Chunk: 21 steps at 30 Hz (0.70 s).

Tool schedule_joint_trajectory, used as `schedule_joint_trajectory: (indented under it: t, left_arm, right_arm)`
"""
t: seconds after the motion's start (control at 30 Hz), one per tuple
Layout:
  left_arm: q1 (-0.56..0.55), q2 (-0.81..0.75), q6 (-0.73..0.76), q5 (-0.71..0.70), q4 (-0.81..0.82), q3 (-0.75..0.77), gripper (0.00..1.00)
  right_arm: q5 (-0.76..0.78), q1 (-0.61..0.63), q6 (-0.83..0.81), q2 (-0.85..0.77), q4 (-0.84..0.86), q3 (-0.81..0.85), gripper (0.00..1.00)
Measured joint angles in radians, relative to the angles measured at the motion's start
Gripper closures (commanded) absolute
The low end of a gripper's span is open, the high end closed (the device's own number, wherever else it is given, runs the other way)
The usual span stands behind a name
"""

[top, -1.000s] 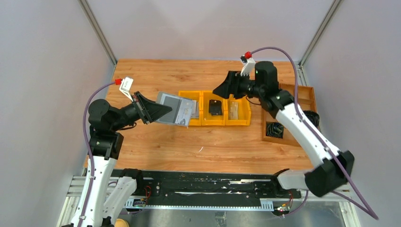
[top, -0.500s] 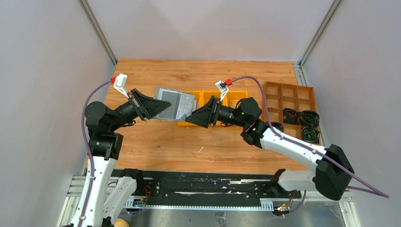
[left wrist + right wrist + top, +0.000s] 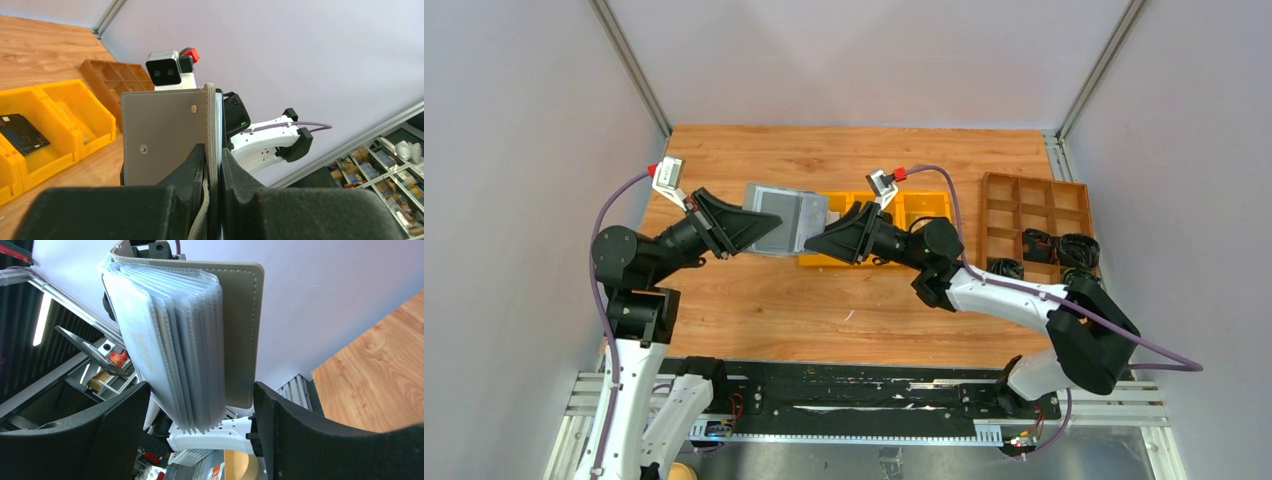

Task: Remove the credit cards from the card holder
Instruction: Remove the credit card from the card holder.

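My left hand [image 3: 212, 156] clamps the card holder [image 3: 162, 130] aloft over the worktop [image 3: 774, 300], toward its far edge. My right hand [image 3: 198, 389] gapes wide around the fanned credit cards [image 3: 145, 340]. If I close here I'd likely pinch the whole stack, not one card, and wrench the holder loose.

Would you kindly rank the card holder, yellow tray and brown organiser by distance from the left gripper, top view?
1. The card holder, held in the left gripper.
2. The yellow tray, just right of it.
3. The brown organiser, far right.
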Motion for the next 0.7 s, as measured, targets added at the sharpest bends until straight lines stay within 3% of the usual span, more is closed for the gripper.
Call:
schedule_joint_trajectory:
  t: [0.23,0.57,0.7]
  left_arm:
    - [0.000,0.001,-0.021,0.008,0.007,0.008,1.00]
    - [0.000,0.005,-0.029,0.010,0.012,0.043,1.00]
    - [0.000,0.000,-0.031,0.011,0.012,0.043,1.00]
  right_arm:
    - [0.029,0.006,0.053,0.013,0.106,-0.048,0.21]
    - [0.051,0.014,0.060,0.001,0.114,-0.053,0.20]
    - [0.055,0.018,0.098,0.019,0.225,-0.045,0.20]
